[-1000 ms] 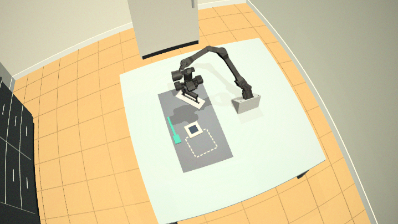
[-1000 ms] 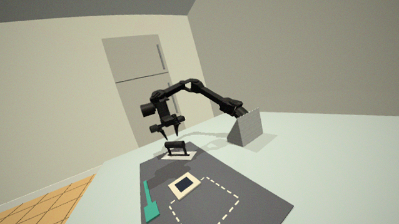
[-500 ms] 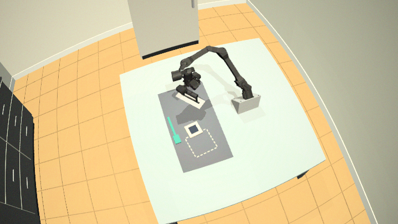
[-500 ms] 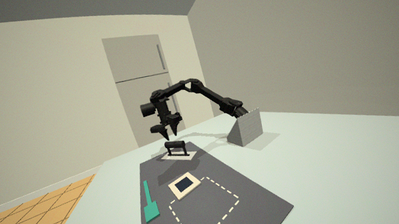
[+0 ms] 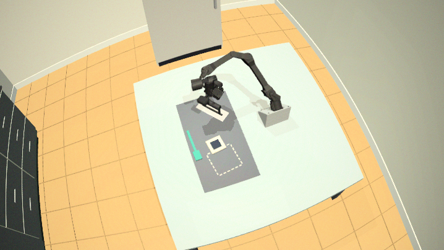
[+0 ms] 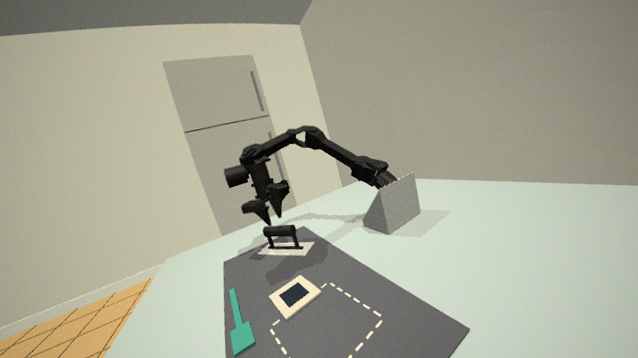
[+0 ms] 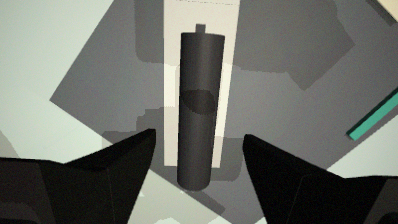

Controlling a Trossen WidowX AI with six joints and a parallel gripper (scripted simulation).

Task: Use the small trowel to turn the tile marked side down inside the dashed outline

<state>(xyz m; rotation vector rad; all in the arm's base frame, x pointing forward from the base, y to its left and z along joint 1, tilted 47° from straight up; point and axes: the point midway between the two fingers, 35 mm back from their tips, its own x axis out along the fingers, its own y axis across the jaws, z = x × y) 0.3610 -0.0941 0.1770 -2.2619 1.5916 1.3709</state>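
The trowel (image 5: 224, 117) (image 6: 279, 230) (image 7: 201, 65) has a pale flat plate and a raised black bar handle. It rests on the far end of the grey mat (image 5: 245, 161) (image 6: 422, 331). My gripper (image 6: 274, 220) (image 7: 200, 138) is open and empty above the handle. In the wrist view its fingers stand either side of the bar, which runs lengthwise between them. The cream tile (image 5: 209, 143) (image 6: 278, 300) lies flat, dark marked square up, overlapping the far-left corner region of the dashed outline (image 5: 242, 163) (image 6: 381, 317) only at its edge. My fingertips are hidden in the top view.
A teal flat-bladed tool (image 5: 197, 155) (image 6: 242, 338) (image 7: 375, 116) lies along the mat's left side, beside the tile. The arm's grey wedge base (image 5: 276, 117) (image 6: 401, 204) stands on the table to the right of the mat.
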